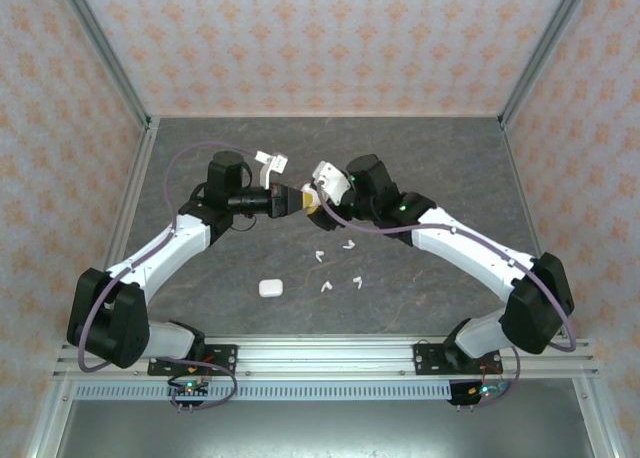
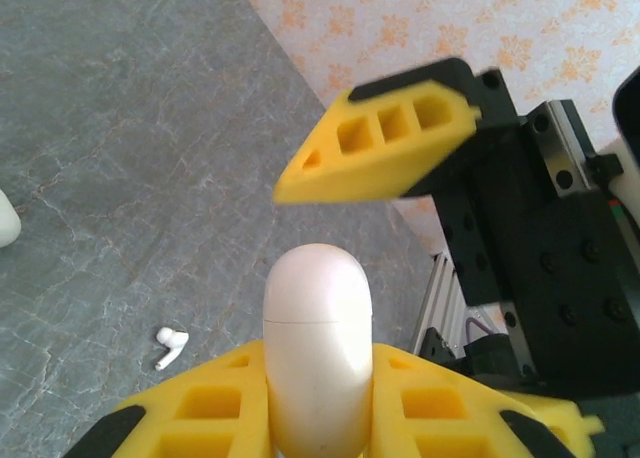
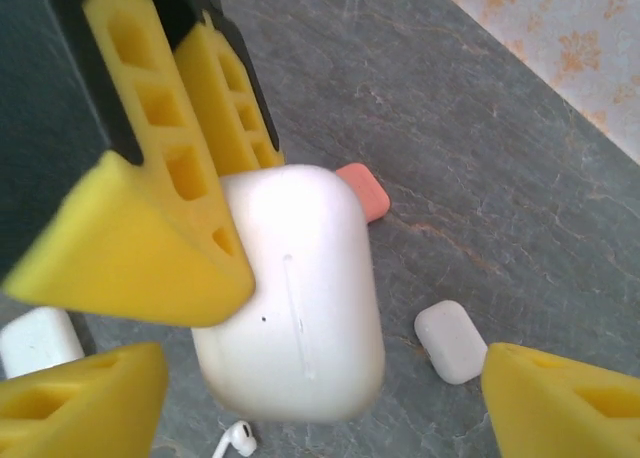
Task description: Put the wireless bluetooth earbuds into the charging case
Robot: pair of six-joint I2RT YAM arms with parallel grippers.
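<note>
— Our left gripper (image 2: 318,410) is clenched on the smooth, white, rounded charging case (image 2: 318,323) over mid-table. The right gripper (image 3: 320,410) is released, jaws wide.
— We see four white stemmed earbuds (image 1: 349,244) at the case's 6 o'clock, and bare table (image 1: 430,158) toward 12.

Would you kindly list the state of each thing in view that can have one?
left gripper: shut on held case.
right gripper: open, fingers either side of held case.
held case: lid closed, off the table.
coral case: lying on table, looks closed.
small white case: closed, lying on table.
earbuds: loose on table, uncased.
</note>
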